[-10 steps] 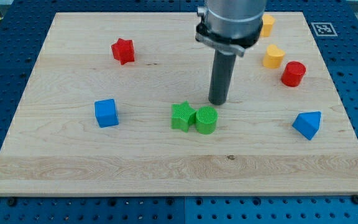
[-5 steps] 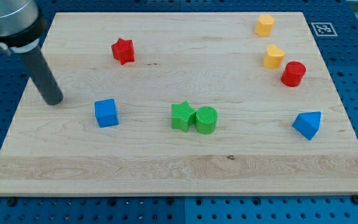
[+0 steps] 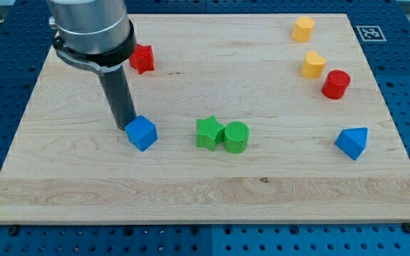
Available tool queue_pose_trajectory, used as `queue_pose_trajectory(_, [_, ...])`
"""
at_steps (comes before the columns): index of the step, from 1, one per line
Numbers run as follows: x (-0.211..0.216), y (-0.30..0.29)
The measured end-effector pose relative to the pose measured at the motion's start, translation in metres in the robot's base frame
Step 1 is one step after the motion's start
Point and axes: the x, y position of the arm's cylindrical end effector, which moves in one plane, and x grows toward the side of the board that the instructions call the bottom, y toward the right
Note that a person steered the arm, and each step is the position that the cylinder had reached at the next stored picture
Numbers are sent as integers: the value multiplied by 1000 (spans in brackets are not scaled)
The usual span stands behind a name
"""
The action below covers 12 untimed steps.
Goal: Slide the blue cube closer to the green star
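The blue cube (image 3: 142, 133) sits on the wooden board, left of centre, turned at an angle. The green star (image 3: 208, 133) lies to its right, a gap between them, and touches a green cylinder (image 3: 236, 137) on its right side. My tip (image 3: 124, 126) is against the blue cube's upper left side. The dark rod rises from there toward the view's top left.
A red star (image 3: 144, 57) is partly behind the arm at the top left. Two yellow blocks (image 3: 304, 29) (image 3: 313, 64) and a red cylinder (image 3: 336, 84) sit at the top right. A blue triangular block (image 3: 352, 142) lies at the right.
My tip moved from the board's left edge to the right and met the blue cube. The cube shifted right toward the green star and turned a little.
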Motion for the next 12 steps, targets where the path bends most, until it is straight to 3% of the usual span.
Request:
queue_pose_trajectory(2, [26,-59])
queue_pose_trajectory(4, [60,-21])
queue_pose_trajectory(10, [36,47])
queue_pose_trajectory(12, [34,-41])
